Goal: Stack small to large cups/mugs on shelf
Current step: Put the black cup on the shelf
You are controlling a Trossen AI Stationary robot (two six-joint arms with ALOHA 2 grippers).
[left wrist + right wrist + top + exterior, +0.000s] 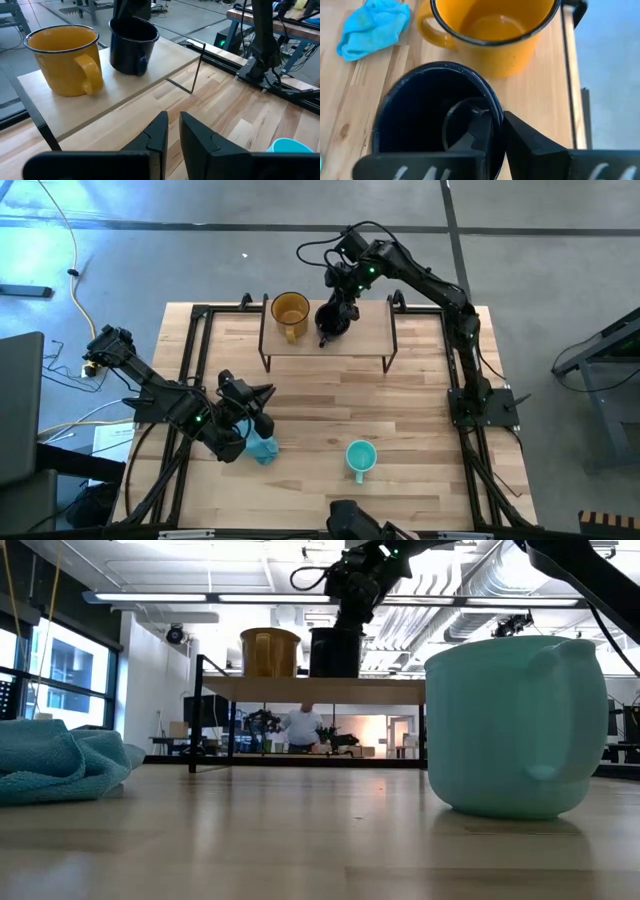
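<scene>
The light-wood shelf (370, 338) stands at the table's far middle on thin black legs. The amber-yellow mug (290, 313) stands on its left part, handle toward the near edge. The black mug (335, 320) stands on its base right beside it (132, 45). My right gripper (497, 125) comes down over the black mug and is shut on it. The teal mug (360, 458) stands on the tabletop near the near edge, large in the low view (515, 725). My left gripper (172, 131) hovers shut over the table's near left, touching nothing. My right gripper pinches the black mug's rim (496, 106), one finger (475, 132) inside the mug and the other (527, 142) outside its wall. It comes from above, pointing down. The mug stays upright with its base on the shelf (335, 652).
A crumpled blue cloth (262, 448) lies on the table beside my left gripper. Black frame rails (192, 370) run along the table's left and right sides. Bare tabletop lies between the shelf and the teal mug. A person (300, 728) stands far off in the room.
</scene>
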